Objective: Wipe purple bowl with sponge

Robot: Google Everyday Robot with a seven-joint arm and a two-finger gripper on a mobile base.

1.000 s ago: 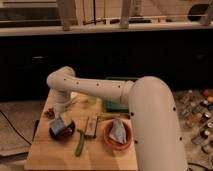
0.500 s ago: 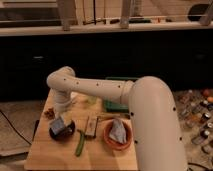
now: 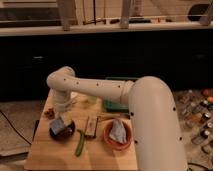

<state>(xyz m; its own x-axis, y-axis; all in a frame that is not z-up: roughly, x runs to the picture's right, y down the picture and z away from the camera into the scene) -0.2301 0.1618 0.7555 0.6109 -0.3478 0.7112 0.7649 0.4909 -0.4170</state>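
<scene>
Nothing has moved: our gripper still hangs over the bowl, sponge inside; fingers' state we cannot tell.

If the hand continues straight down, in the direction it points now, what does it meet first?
Most likely the sponge, lying in the purple bowl directly under the hand; depth is hard to judge.

Right of the gripper (low over the table): brown packet, green pod, orange bowl holding a cloth.
</scene>
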